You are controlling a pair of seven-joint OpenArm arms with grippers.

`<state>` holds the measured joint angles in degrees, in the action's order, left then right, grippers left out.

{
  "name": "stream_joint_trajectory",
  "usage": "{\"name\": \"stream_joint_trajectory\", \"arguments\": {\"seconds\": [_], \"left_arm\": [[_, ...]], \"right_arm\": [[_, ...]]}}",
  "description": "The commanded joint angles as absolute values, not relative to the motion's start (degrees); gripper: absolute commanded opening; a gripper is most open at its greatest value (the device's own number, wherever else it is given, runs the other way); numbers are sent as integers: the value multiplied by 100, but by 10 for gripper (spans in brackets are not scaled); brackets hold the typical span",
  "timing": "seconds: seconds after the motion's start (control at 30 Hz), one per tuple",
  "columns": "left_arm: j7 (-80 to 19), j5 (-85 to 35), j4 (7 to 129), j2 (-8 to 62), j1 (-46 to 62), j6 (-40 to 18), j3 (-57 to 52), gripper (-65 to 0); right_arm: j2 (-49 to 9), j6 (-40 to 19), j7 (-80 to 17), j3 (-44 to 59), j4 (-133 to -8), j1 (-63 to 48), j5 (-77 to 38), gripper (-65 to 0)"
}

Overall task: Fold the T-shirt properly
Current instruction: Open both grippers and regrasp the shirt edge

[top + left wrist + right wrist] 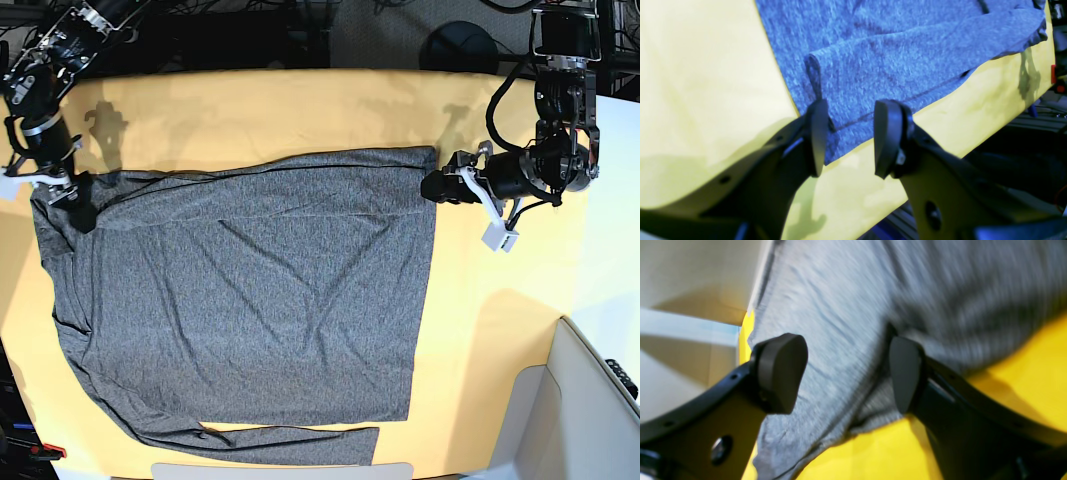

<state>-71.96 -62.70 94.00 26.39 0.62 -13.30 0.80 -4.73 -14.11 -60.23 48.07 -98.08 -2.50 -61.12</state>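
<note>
The grey T-shirt [250, 300] lies spread flat on the yellow cloth [250, 110], with one long sleeve [300, 170] folded across its top edge and the other along its bottom edge [300, 442]. My left gripper [432, 187] is at the shirt's upper right corner. In the left wrist view it [848, 140] stands open just above the hem corner of the shirt [890, 50], with the sleeve cuff [813, 66] just beyond. My right gripper [78, 200] is at the upper left corner. Its wrist view shows it [846, 373] open, with rumpled shirt fabric [840, 306] behind the jaws.
A white box [590, 400] stands at the lower right beside the table. A white wrist camera is mounted on the left arm. The table's far edge [300, 72] borders dark equipment and a round black object [465, 45]. Bare yellow cloth [490, 300] lies right of the shirt.
</note>
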Motion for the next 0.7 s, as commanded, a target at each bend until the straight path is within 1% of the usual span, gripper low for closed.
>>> {"name": "stream_joint_trajectory", "arguments": {"seconds": [0.0, 0.07, 0.17, 0.27, 0.43, 0.67], "left_arm": [[-7169, -6378, 9508, 2703, -22, -1349, 48, -423], [-7169, -6378, 9508, 2712, -13, -1349, 66, -423], [-7169, -6378, 9508, 2712, 4, -1349, 75, -423], [-7160, -6369, 9508, 2809, 110, -1349, 75, -423], [-7134, -6369, 9508, 2826, 127, -1349, 75, -423], [-7134, -6369, 9508, 2826, 136, -1349, 75, -423]], "right_arm": [[-611, -1429, -5947, 4857, -9868, -251, -6149, -229], [-716, -1262, -5947, 5015, -9727, -233, -6149, -229], [-743, -365, -5947, 5200, -9358, -215, -6167, -230], [-734, 259, -5947, 5209, -9182, -215, -6193, -230], [-629, 312, -5947, 5209, -8848, -40, -6158, -230], [-646, 347, -5851, 5253, -7793, 295, -6141, -230]]}}
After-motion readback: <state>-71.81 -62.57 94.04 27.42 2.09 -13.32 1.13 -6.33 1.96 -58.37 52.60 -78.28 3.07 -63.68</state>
